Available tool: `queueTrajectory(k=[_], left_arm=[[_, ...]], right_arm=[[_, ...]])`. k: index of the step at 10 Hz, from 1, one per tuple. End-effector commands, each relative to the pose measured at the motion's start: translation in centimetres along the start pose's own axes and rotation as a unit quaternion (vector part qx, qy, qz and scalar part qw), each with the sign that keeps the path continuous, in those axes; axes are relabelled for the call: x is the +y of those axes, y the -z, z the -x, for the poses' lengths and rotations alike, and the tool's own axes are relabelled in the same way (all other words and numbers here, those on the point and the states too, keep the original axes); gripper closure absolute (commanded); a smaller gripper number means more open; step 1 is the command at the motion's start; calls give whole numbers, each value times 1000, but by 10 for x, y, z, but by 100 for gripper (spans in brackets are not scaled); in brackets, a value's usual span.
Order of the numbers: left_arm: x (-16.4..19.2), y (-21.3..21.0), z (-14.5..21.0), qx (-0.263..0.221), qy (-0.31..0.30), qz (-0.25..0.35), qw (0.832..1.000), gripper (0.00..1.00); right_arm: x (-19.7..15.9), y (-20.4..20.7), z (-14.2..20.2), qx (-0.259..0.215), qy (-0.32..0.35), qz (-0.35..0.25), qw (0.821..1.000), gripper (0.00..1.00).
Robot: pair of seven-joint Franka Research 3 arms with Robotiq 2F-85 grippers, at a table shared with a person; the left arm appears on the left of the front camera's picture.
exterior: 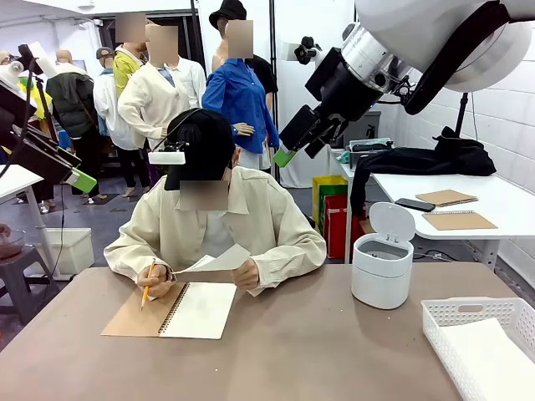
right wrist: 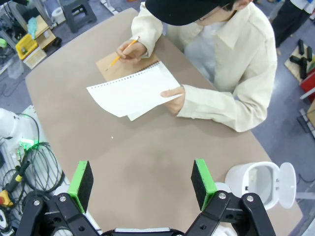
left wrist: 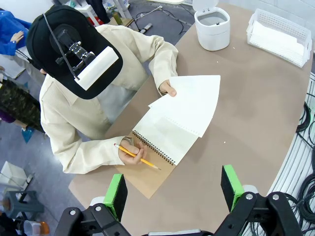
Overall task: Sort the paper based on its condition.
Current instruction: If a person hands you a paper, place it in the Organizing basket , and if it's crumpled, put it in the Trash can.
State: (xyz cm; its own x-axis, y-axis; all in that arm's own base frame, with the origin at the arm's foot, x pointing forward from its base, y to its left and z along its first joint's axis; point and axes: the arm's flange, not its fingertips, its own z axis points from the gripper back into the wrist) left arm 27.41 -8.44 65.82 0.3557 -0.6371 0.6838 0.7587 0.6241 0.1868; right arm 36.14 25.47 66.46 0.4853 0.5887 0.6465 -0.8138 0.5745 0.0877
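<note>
Left gripper (left wrist: pixel 173 189) and right gripper (right wrist: pixel 141 183) hang empty, my jaws apart, above the table (left wrist: pixel 256 118) as a person (left wrist: pixel 69 118) holds a paper sheet (left wrist: pixel 194 103) over a spiral notebook (left wrist: pixel 165 142).

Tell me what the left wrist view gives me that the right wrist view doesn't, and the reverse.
Left wrist: the white basket with paper in it, and the left gripper, open. Right wrist: the right gripper, open. Both: the person's hand holding a loose sheet over the notebook, a pencil, the bin.
</note>
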Motion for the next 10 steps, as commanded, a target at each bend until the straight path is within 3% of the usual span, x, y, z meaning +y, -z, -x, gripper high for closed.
queueTrajectory(k=[1, 10], left_arm=[[1, 0, 0, 0, -1, -1, 1000, 0], [1, 0, 0, 0, -1, -1, 1000, 0]], right_arm=[[-2, 1, -1, 0, 1, -1, 1000, 0], [-2, 1, -1, 0, 1, -1, 1000, 0]])
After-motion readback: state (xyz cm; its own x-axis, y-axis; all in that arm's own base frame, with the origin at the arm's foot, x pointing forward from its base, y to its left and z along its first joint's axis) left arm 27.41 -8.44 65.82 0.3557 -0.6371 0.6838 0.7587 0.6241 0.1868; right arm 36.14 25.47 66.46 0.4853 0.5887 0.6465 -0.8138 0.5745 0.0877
